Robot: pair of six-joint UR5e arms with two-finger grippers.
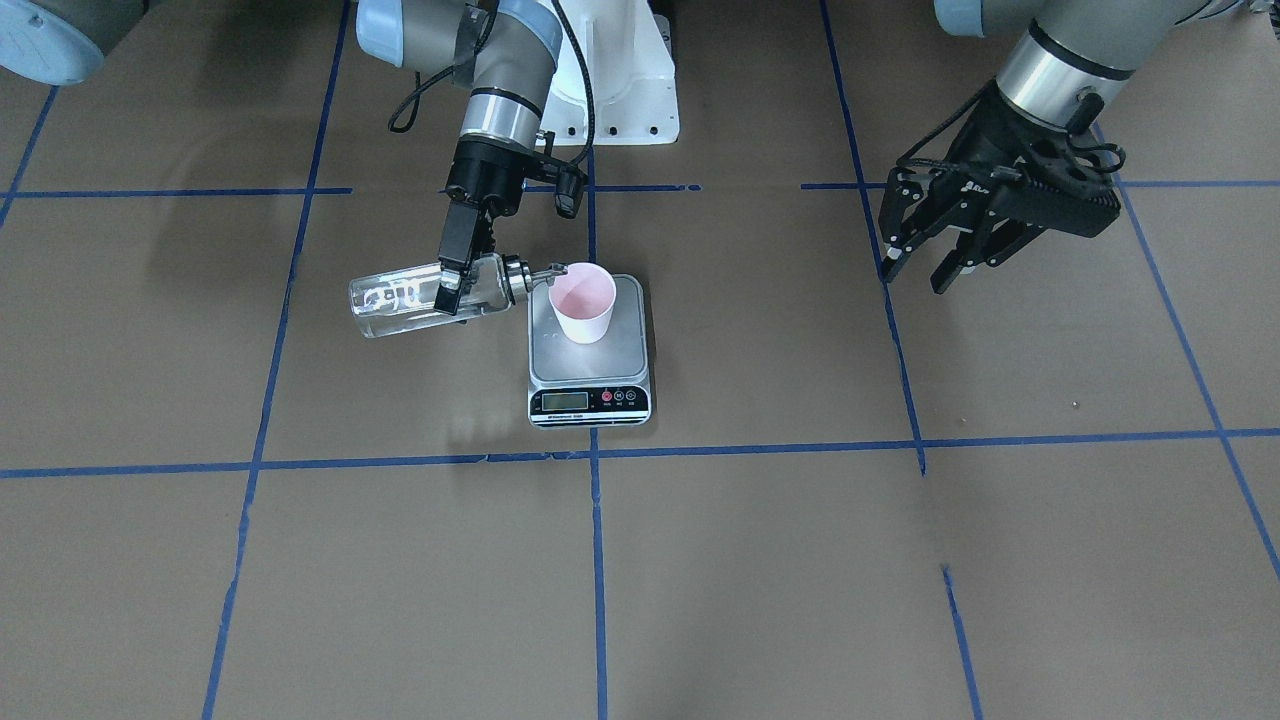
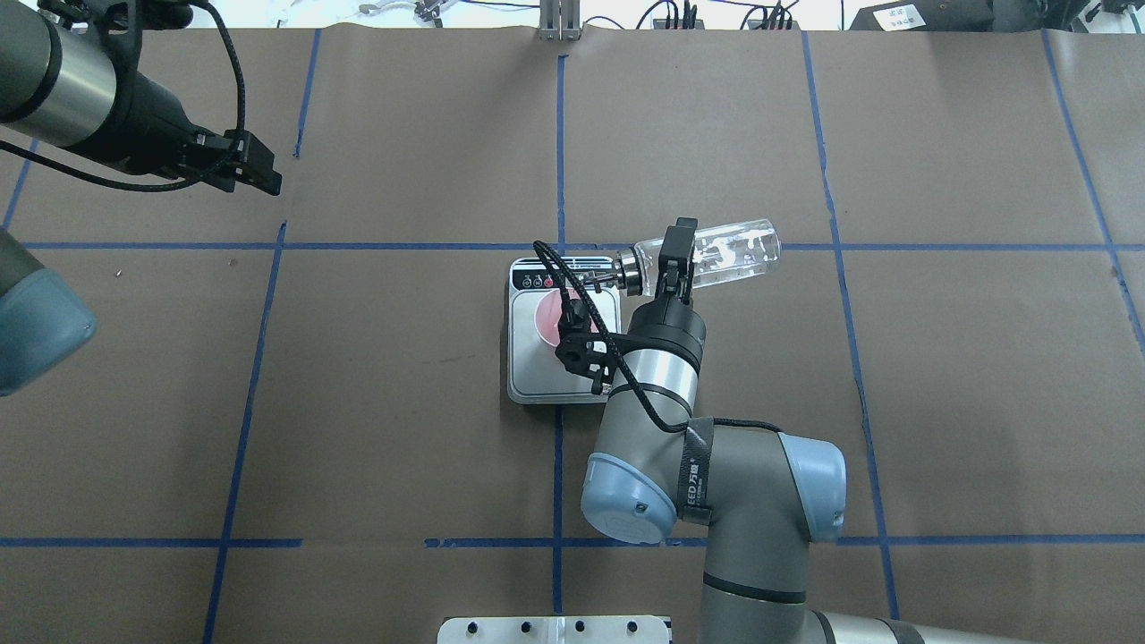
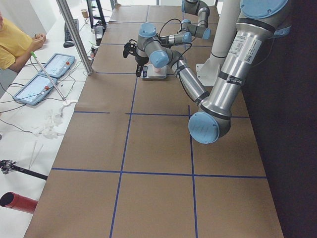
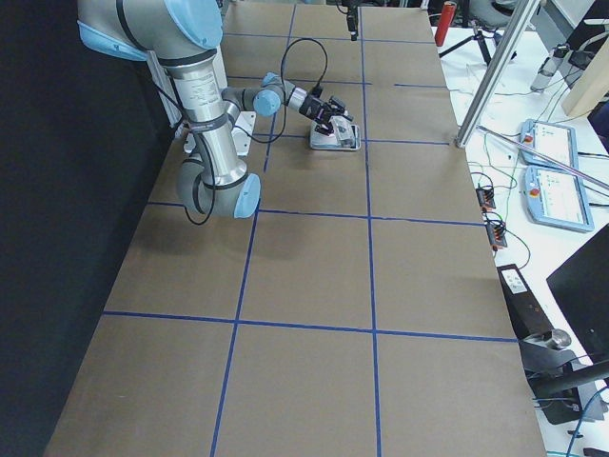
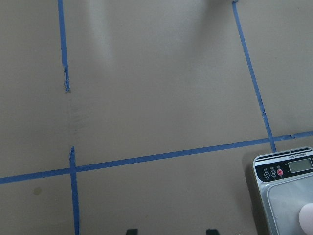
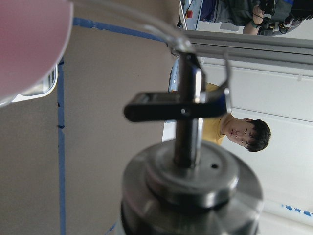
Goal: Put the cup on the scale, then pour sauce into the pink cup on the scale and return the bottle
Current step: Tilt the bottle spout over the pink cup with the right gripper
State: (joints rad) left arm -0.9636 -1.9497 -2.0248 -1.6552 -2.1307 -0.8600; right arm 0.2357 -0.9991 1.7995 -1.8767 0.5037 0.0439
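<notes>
Your right end effector (image 1: 452,292) is clamped across the bottle (image 1: 392,300), which lies nearly level, its long axis and spout pointing at the rim of the cup (image 1: 583,303) on the scale (image 1: 590,368), while your left end effector (image 1: 922,262) hangs half open, well apart.

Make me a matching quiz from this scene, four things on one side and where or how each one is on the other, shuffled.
1 cup
2 bottle
3 scale
4 left gripper

A open, holding nothing
B flat on the table
C upright on the scale
D tipped sideways in the right gripper

Pairs: 1-C, 2-D, 3-B, 4-A
</notes>
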